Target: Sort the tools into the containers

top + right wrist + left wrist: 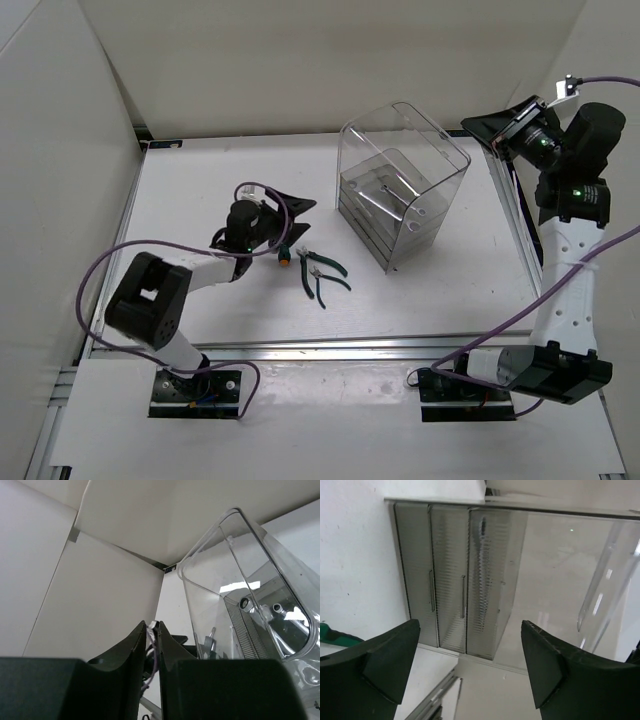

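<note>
- The pliers [323, 276] lie flat on the table [200, 180], just in front of the left gripper [292, 218] and well apart from the clear bin [400, 185].
- They are probably stiff steel and fairly heavy for their size. The dark green handles look rubbery and should grip better than the bare metal nose. They splay apart, so a pinch across the pivot, or across one handle near it, seems the safest hold.
- A small screwdriver [285, 253] with an orange end lies just beside the left gripper. It is likely light and hard, and its round handle may roll, so it is best pinched across the handle.
- A silver bar, probably a wrench [385, 197], lies on a step inside the bin. It would be thin, smooth and slippery.
- The bin is likely light, rigid plastic that slides if bumped.
- In the left wrist view, the left gripper [470, 665] is spread wide with nothing in it, facing the bin's ribbed drawers [447, 600]. Something green [332, 636] shows at the left edge.
- The right gripper [153, 627], raised beside the bin's rim [235, 515], has its fingers almost together and nothing is visible in the slit.
- No brand, label or writing is legible anywhere.
</note>
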